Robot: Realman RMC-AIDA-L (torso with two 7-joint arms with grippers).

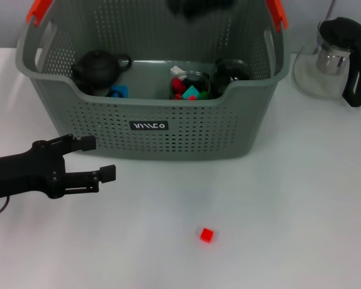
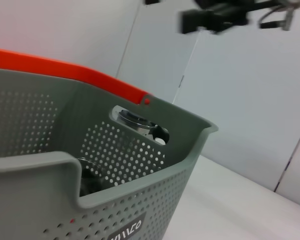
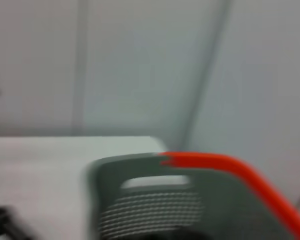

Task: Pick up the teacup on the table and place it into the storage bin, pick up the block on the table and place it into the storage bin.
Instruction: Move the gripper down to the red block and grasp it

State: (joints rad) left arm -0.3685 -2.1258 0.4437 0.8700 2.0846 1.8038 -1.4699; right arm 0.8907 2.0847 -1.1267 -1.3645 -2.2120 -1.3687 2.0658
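The left gripper (image 1: 102,158), black with two long fingers, hangs low over the white table (image 1: 301,198) with its fingers spread apart and nothing between them. Just past its tips stands the big grey-green plastic storage bin with holes and orange-red handles (image 1: 186,129). The small red block (image 1: 207,234) lies on the table, off to the gripper's right and nearer the robot, well apart from it. The right gripper (image 1: 200,7) is a dark blur high over the bin; I cannot tell its fingers. Inside the bin sits a black teapot (image 1: 99,68).
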